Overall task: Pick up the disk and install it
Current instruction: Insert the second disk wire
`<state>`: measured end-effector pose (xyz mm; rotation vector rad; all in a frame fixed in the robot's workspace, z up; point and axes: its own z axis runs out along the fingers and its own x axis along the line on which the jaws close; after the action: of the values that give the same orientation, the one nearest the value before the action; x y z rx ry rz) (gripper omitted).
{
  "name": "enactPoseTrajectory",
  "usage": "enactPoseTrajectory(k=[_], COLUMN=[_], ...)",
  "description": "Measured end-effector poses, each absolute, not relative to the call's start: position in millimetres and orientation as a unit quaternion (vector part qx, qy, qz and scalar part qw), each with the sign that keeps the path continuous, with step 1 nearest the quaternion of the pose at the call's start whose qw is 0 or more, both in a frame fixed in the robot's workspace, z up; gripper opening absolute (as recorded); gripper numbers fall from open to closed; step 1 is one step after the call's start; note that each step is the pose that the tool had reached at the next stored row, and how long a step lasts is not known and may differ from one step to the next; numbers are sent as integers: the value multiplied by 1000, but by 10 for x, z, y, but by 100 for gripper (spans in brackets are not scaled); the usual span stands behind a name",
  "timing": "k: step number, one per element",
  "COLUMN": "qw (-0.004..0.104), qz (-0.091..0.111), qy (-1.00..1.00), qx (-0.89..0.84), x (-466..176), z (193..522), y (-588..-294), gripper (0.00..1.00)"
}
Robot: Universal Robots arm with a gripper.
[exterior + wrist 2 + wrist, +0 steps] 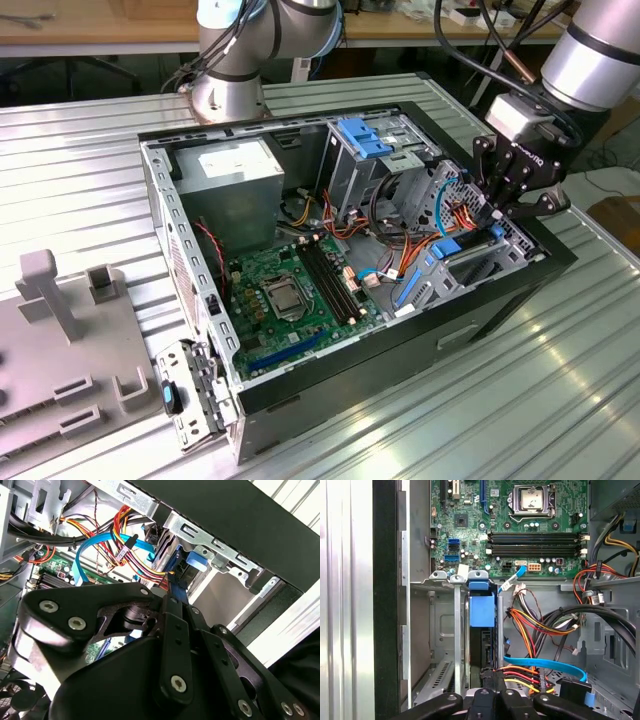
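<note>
Disk point(481, 611) stands on edge in the drive bay of the computer case point(500, 290), blue rail up; gripper point(490, 682) closed just above its end. We judge it stiff, dense, shock-sensitive; best taken by its narrow edges, not the rails

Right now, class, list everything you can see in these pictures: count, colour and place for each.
open black computer case: one, lying on the ribbed metal table
green motherboard: one, on the case floor
dark disk with blue plastic rails: one, standing in the grey bay, below the gripper
blue plastic latch: one, atop the grey drive cage
grey power supply box: one, the case's far corner
grey plastic fixture: one, the exterior view's left
black gripper: one, reaching into the case over the bay
</note>
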<state>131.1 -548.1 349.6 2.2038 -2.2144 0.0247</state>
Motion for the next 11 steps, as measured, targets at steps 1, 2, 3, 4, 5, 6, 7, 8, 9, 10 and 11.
enactPoseTrajectory(k=[1,2,3,4,5,6,7,8,9,10,11], qw=[9,9,9,9,9,9,9,9,9,9,9], qz=[8,8,8,8,8,8,8,8,8,8,8], qy=[-709,-709,-709,-709,-709,-709,-709,-709,-709,-709,-709], qx=[705,705,705,705,705,705,705,705,705,705,705], x=[1312,1311,1311,1311,1311,1311,1311,1311,1311,1311,1311], z=[3497,3506,3543,3581,3612,3640,3671,3692,3744,3777,3810], y=[-5481,-5481,-5481,-5481,-5481,-5481,-5481,-5481,-5481,-5481,-5481], gripper=[11,11,11,11,11,11,11,11,11,11,11])
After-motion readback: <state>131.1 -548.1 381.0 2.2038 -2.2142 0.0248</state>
